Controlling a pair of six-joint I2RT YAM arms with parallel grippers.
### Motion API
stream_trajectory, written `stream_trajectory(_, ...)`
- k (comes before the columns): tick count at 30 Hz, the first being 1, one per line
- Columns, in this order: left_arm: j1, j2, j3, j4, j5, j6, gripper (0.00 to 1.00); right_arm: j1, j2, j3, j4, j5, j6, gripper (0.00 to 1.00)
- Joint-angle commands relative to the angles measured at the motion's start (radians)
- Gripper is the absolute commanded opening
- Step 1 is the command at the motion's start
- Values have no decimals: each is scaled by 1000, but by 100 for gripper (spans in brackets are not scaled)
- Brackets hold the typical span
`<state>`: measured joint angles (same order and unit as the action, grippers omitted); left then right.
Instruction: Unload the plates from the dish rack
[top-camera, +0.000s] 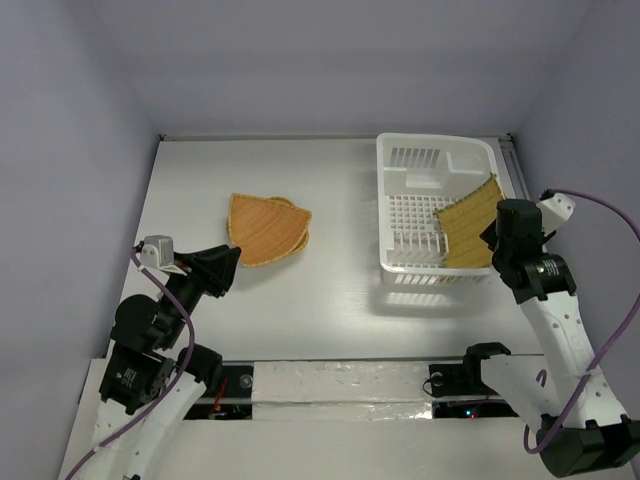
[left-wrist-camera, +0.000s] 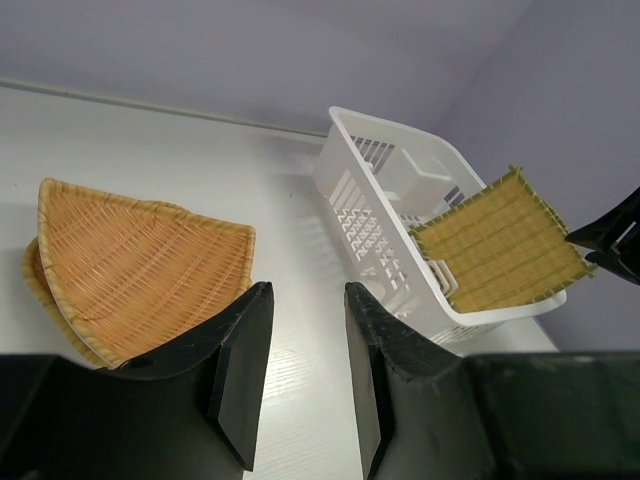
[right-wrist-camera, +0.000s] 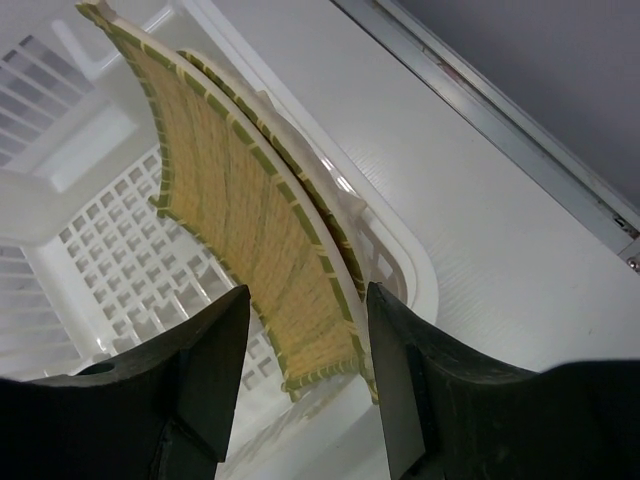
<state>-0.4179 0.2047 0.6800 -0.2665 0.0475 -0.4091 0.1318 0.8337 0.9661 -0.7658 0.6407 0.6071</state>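
The white dish rack (top-camera: 383, 200) stands at the back right of the table. A large square grid-pattern plate (top-camera: 468, 225) leans tilted against its right side. My right gripper (top-camera: 490, 238) is open, its fingers astride that plate's (right-wrist-camera: 230, 200) lower right edge without closing on it. A rounded-square plate (top-camera: 265, 228) lies on the table centre-left, stacked on a smaller round plate (top-camera: 303, 228). My left gripper (top-camera: 230, 260) is open and empty, just near and left of that stack (left-wrist-camera: 140, 265). The rack (left-wrist-camera: 345, 165) and the leaning plate (left-wrist-camera: 500, 245) also show in the left wrist view.
A small walled compartment (top-camera: 415, 182) sits in the rack's back. A metal rail (right-wrist-camera: 500, 120) runs along the table's right edge, close behind the rack (right-wrist-camera: 400, 260). Grey walls enclose the table. A taped strip (top-camera: 350, 380) lines the near edge.
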Motion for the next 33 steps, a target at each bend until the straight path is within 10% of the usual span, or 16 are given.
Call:
stream_trajectory(1, -5, -7, 4, 47, 2, 0, 32, -6, -22, 20, -30, 59, 31, 56)
stream_trajectory(17, -15, -4, 7, 36, -17, -4, 33, -6, -22, -15, -3, -27, 36, 56)
stream_trajectory(33, -15, -2, 6, 38, -17, -5, 33, -6, -42, -18, 46, -168, -52, 32)
